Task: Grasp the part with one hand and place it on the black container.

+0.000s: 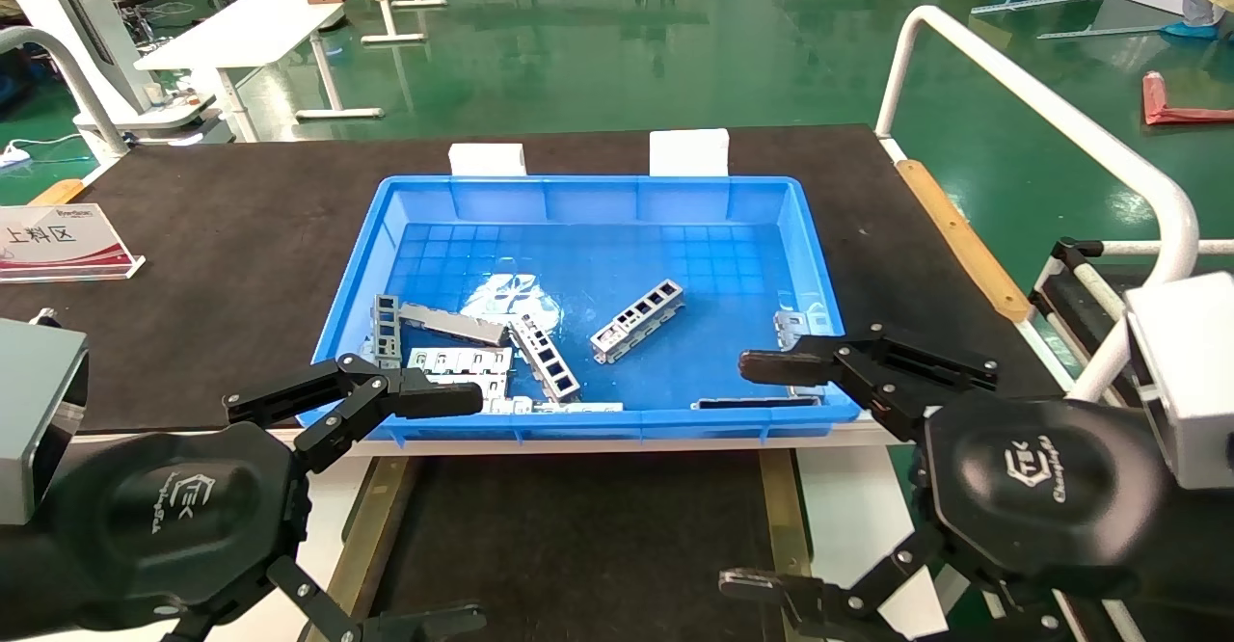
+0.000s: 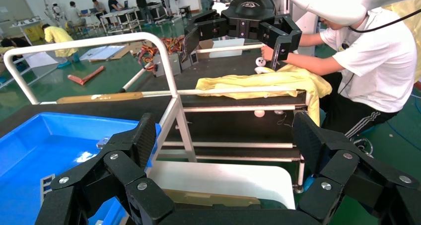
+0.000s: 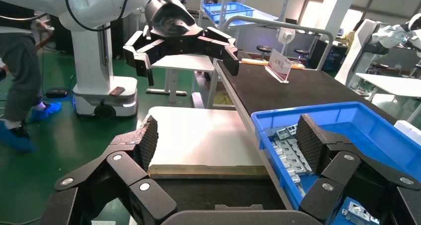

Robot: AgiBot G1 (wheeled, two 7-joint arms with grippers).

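Head view: part [image 1: 637,320] lying in blue bin [image 1: 810,266]; left pincer [image 1: 410,502] and right pincer [image 1: 762,473] both spread wide, empty, above black container [image 1: 578,546].

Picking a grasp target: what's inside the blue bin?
Inside the blue bin: one part lying alone mid-floor, more metal pieces heaped near-left. The front wall and right gripper hide others.

Blue bin [image 1: 588,208] on black mat [image 1: 241,237], holding flat grey slotted plates [image 1: 461,361] at its near left corner. Two white blocks [image 1: 487,159] just behind the bin's far wall. Red-and-white sign [image 1: 60,243] at the mat's left edge. White tubular rail [image 1: 1051,117] along the right side. White tables [image 1: 255,30] on green floor [image 1: 675,44] beyond. Yellow cloth [image 2: 268,81] draped over a rack, left wrist view.
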